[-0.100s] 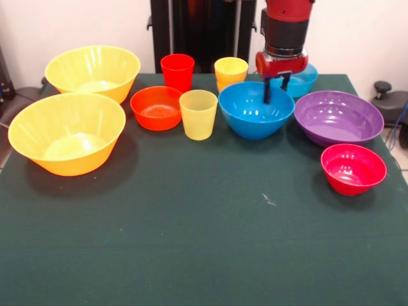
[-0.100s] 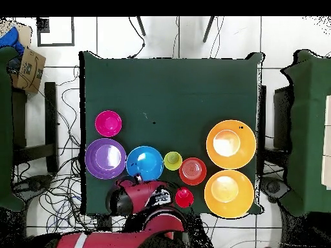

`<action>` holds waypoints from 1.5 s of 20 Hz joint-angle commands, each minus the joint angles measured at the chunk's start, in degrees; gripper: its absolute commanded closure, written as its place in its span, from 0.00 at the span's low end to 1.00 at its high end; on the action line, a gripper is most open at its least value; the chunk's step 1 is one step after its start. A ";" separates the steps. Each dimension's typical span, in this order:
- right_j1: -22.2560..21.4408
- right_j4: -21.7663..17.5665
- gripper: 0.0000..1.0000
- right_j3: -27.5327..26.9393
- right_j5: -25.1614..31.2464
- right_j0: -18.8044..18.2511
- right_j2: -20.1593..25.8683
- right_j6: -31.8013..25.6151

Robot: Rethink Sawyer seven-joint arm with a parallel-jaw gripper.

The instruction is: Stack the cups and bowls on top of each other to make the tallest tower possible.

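My gripper [image 1: 276, 94] hangs open over the far rim of the medium blue bowl [image 1: 256, 109] [image 2: 145, 163], one finger dipping inside it, holding nothing. Right behind it sits the small light blue bowl [image 1: 302, 80], hidden under the arm [image 2: 139, 194] in the overhead view. The purple bowl [image 1: 338, 117] [image 2: 105, 158] and pink-red bowl [image 1: 353, 168] [image 2: 108, 123] lie to one side. On the other side stand the pale yellow cup [image 1: 198, 114] [image 2: 172, 161], orange-red bowl [image 1: 157, 108] [image 2: 192, 171], red cup [image 1: 177, 72] [image 2: 184, 197], orange-yellow cup [image 1: 231, 72] and two large yellow bowls [image 1: 92, 70] [image 1: 67, 132].
Everything stands separately in a band along the robot's side of the green table [image 1: 204, 242]. In the overhead view the large yellow bowls [image 2: 231, 143] [image 2: 229, 193] sit near one table edge. Cables cover the floor, and a cardboard box [image 2: 27, 70] lies beyond a corner.
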 commanded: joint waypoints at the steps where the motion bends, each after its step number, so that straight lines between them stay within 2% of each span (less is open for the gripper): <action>1: 2.19 -1.74 1.00 1.08 -5.08 -0.84 6.67 10.03; 7: 0.30 1.48 1.00 1.41 -1.68 1.06 6.04 10.92; 13: -3.01 2.98 1.00 0.69 2.13 -0.89 7.88 10.70; 19: -4.49 4.53 1.00 -3.97 6.99 -4.80 11.33 8.81; 23: -6.17 6.52 1.00 -6.76 11.20 -5.37 11.88 7.69; 27: -5.48 7.29 1.00 -10.92 12.55 -4.55 9.63 6.48; 30: -2.83 8.14 1.00 -16.59 15.30 -2.61 6.85 5.80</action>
